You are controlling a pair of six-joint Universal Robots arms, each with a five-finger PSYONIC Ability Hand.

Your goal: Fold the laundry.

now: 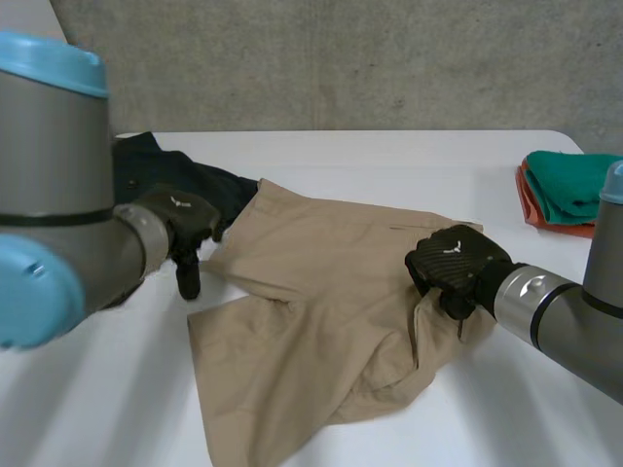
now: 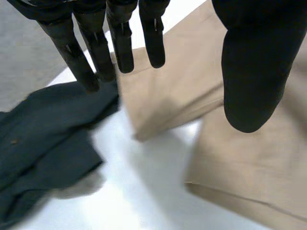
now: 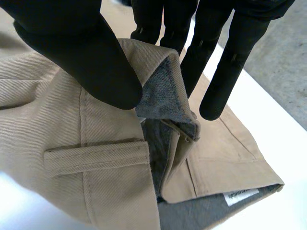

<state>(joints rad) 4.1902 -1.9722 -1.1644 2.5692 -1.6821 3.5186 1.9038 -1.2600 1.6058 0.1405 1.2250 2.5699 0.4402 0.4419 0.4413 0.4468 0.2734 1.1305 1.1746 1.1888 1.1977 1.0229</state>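
Nearest the robot: khaki shorts (image 1: 321,321) lie spread on the white table (image 1: 389,156), with one leg reaching toward the near edge between the two hands.
Waistband grip: the right hand (image 1: 453,268) pinches the waistband (image 3: 163,91) where it is turned over to show grey lining. Its thumb (image 3: 81,48) presses on top and its fingers (image 3: 225,72) stand behind the fold.
Round that grip: a belt loop (image 3: 96,155) lies just beside the thumb, and a white label (image 3: 242,195) sits farther out from the palm.
Other leg: its hem corner (image 2: 144,129) lies just past the fingertips of the left hand (image 1: 180,229), whose thumb hangs over the tan cloth.
Left hand state: the fingers are straight and set wide of the thumb, holding nothing. It seems to hover, though whether a fingertip touches cloth is hard to tell.
Lie of the shorts: the long axis appears to run from the waistband at the right hand across to the leg hems at the left hand. The right hand has the waist end and the left hand is the nearer one to the hems, so a fold would likely bring those two ends together.
Beside the left hand: a crumpled dark garment (image 1: 219,185) lies at the outer fingertips, right against the shorts' far leg.
Far beyond the right hand: a folded green cloth (image 1: 574,180) rests on an orange cloth (image 1: 555,222), well apart from the shorts.
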